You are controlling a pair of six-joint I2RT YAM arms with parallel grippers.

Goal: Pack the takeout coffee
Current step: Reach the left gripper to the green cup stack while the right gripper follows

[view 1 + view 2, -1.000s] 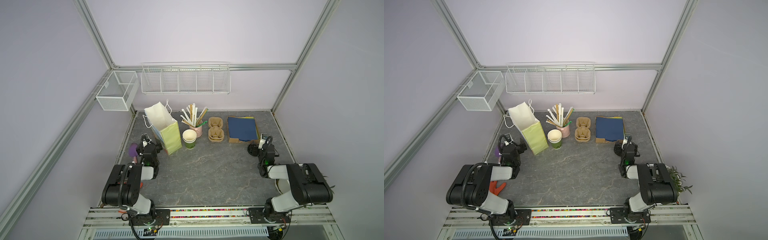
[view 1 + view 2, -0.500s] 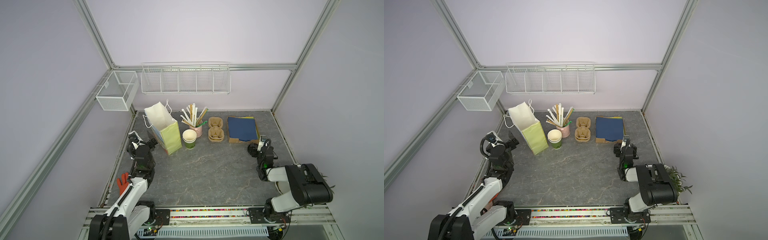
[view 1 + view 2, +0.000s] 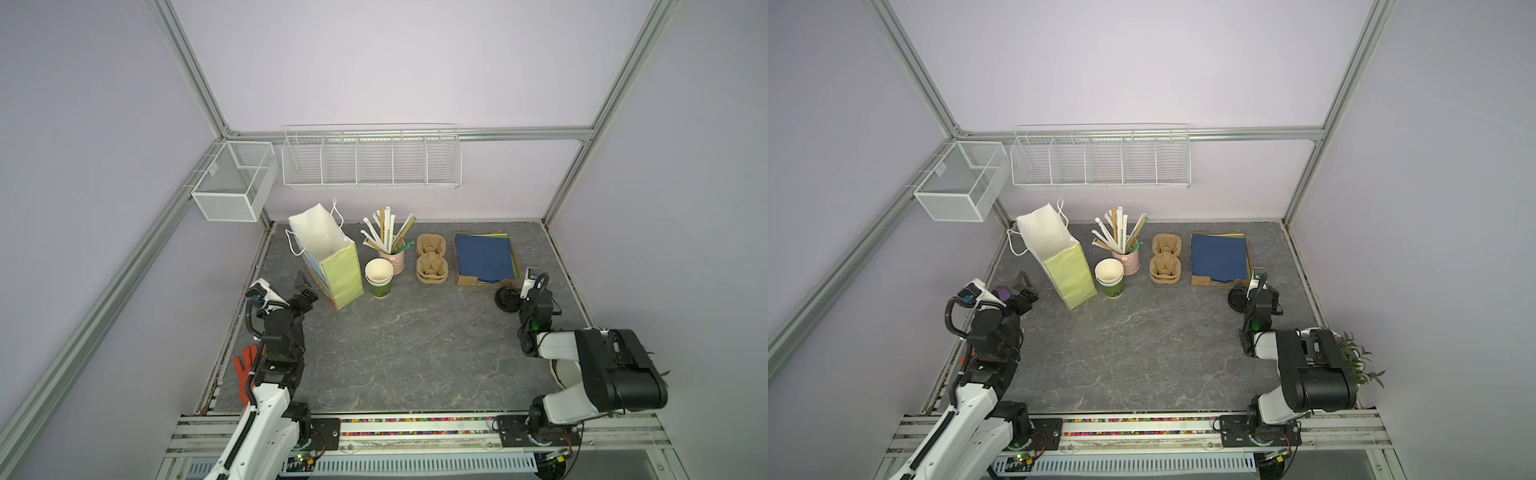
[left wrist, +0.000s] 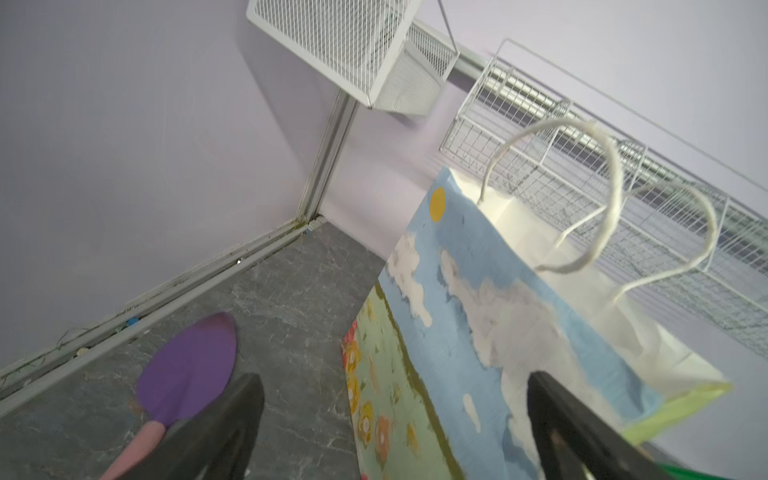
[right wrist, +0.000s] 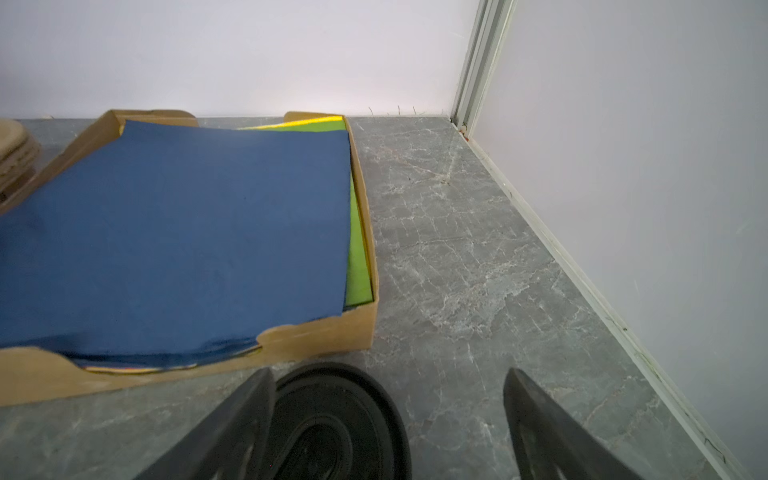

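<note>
Your right arm (image 3: 598, 374) hid the counter (image 3: 395, 345) along its right edge, and in both top views its wrist covered its own fingers. A black cup lid showed there only as a dark round shape on the counter. It sat just in front of the cardboard box of coloured sheets (image 3: 484, 257) and close beside that wrist. The wrist view cut it off at the frame edge.

Your left arm (image 3: 270, 399) rose steeply from its base. The left gripper (image 3: 306, 287) was tilted toward the paper bag (image 3: 338, 274), spread wide and empty. The right arm sat folded low. The right gripper (image 5: 390, 374) was also wide apart and held nothing, with the lid in the gap close to one finger (image 5: 232, 424) and clear of the other.

A second earlier your left arm had been folded down beside the bag, and it had since unfolded upward. The right arm, bag and lid had barely shifted.
</note>
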